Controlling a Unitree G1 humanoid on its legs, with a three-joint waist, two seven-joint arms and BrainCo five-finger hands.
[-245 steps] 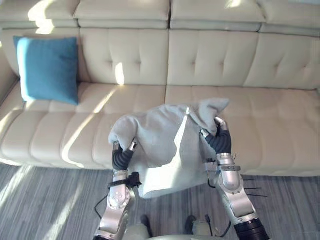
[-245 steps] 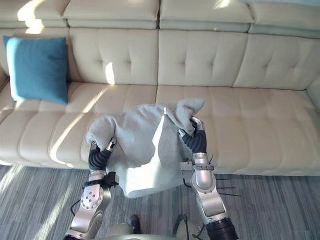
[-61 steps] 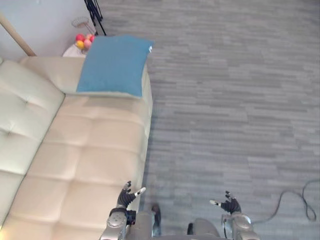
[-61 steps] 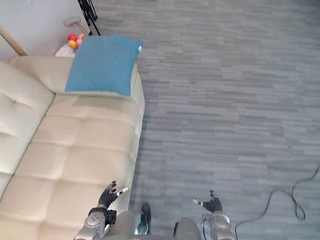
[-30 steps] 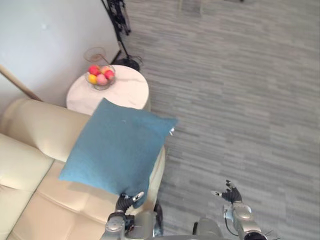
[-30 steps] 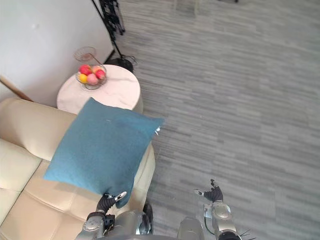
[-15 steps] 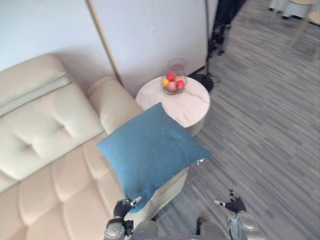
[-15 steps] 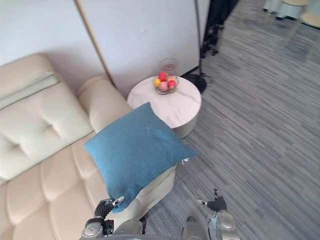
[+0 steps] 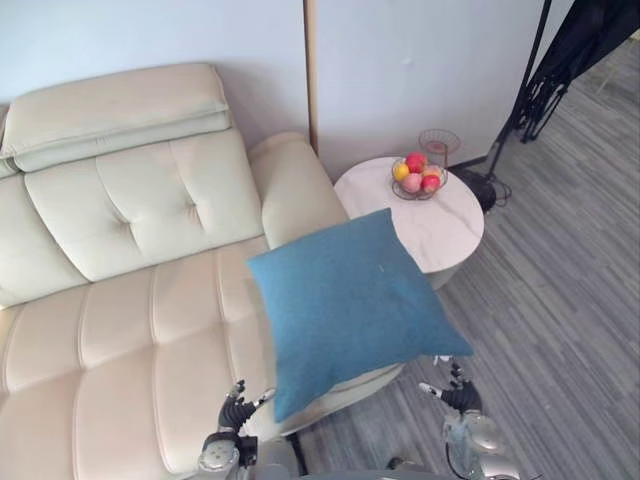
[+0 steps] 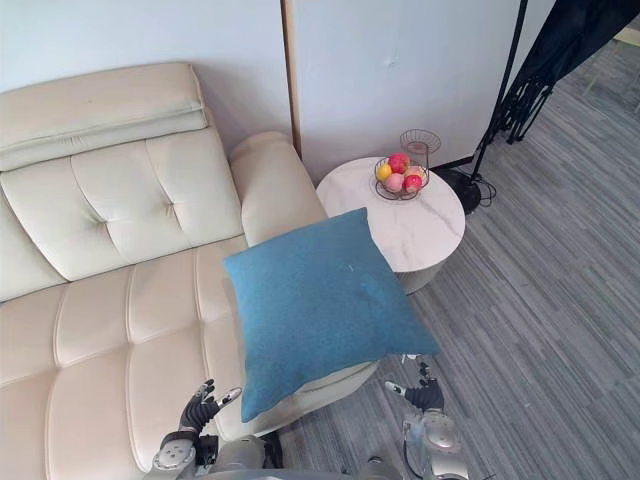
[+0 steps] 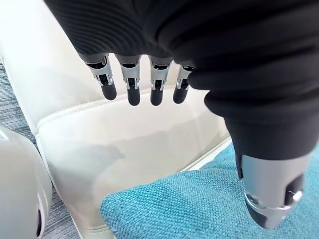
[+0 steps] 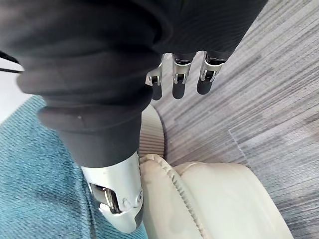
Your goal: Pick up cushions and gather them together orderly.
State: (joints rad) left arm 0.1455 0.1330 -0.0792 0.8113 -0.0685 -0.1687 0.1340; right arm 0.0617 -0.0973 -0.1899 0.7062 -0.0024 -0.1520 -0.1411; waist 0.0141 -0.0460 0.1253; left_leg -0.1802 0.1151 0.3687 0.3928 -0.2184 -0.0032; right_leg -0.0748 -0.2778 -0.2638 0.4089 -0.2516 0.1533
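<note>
**Two empty hands, one blue cushion (image 9: pixel 350 300)**

The left hand (image 9: pixel 236 411), fingers loosely spread, hangs by the cushion's lower corner; the right hand (image 9: pixel 458 394), equally loose, hovers over grey floor (image 9: pixel 560 280). The cushion lies at the end of the cream sofa (image 9: pixel 130 330), near a round white side table (image 9: pixel 445 228) bearing fruit (image 9: pixel 415 175).

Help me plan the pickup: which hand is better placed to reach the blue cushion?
Probably the left hand: open, beside the cushion's lower corner at the sofa's edge. The right hand, also open, sits over the floor below the other corner.
</note>
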